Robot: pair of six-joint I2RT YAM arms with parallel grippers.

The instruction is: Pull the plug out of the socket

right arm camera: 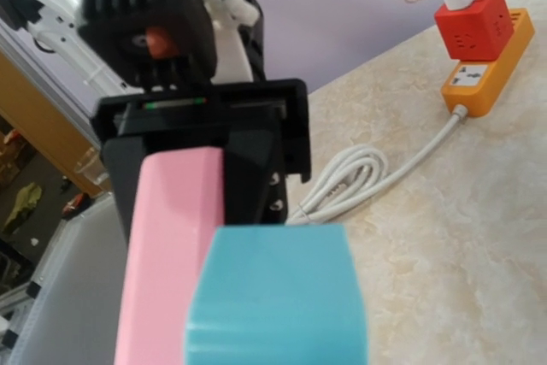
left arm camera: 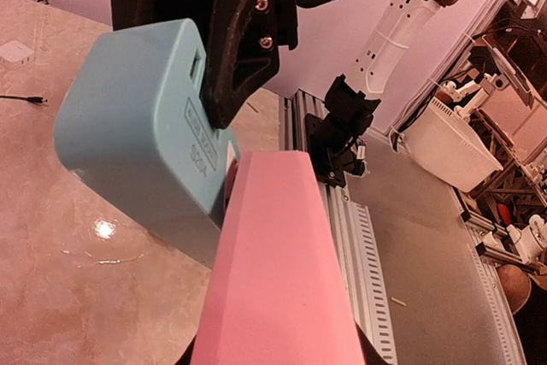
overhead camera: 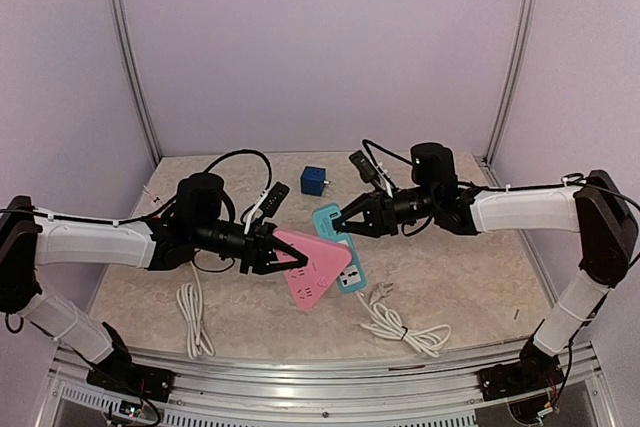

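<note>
Pink socket (left arm camera: 282,262) clamped in my left gripper (overhead camera: 268,255), teal power strip (left arm camera: 137,126) beside it in my right gripper (overhead camera: 348,224); I'd pull straight apart.

High overview; wrist views close on pink socket (left arm camera: 282,279), teal power strip.

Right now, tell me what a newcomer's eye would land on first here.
The two arms meet mid-table over one bright pair: the left pincer clamps a pink triangular power strip, and the right pincer grips the teal power strip pressed against it. Behind them sits a small blue cube socket, and a coiled white cable lies near the front edge.
</note>
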